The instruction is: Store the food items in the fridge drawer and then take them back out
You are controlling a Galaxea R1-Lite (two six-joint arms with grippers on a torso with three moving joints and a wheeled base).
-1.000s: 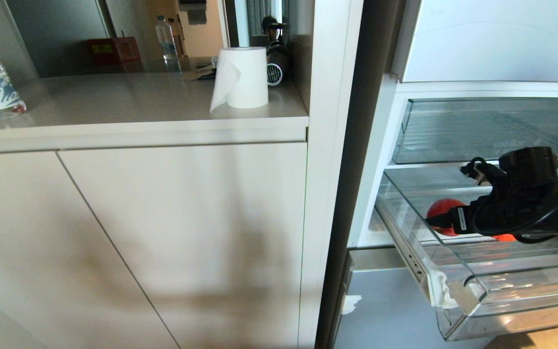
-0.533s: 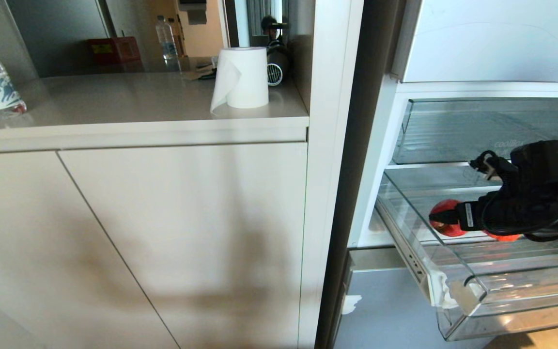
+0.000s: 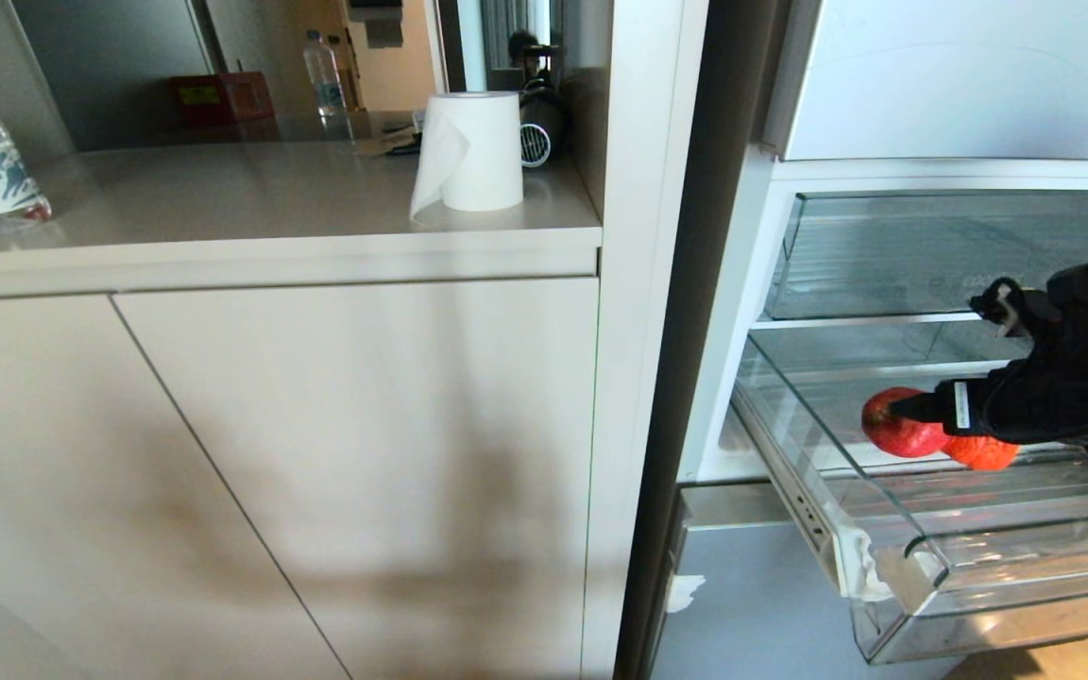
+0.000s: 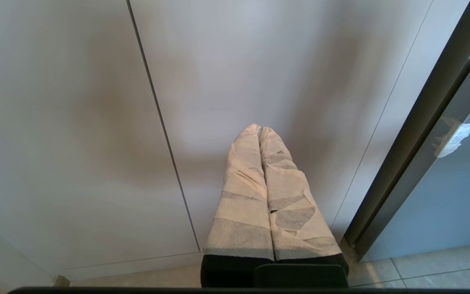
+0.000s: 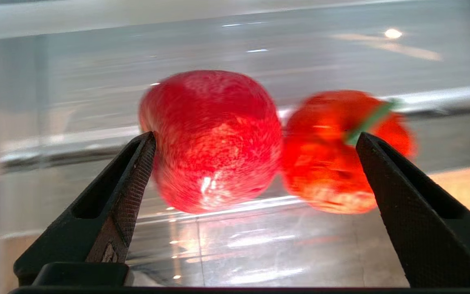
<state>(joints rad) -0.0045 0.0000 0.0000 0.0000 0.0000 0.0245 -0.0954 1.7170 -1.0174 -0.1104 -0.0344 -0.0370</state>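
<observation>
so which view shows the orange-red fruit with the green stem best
The right wrist view: the orange-red fruit sits nearly whole beside the red apple, green stem showing, though blurred. In the head view the right gripper covers most of it, leaving its lower part in the fridge drawer. The left wrist view shows mostly cabinet doors.

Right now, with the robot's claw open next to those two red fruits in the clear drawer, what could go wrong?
The right gripper has its jaws wide open by both the red apple and the orange-red fruit, which sit touching. Closing may squeeze both or knock one rolling. The fridge drawer is pulled far out, so pushing down on it might strain it.
</observation>
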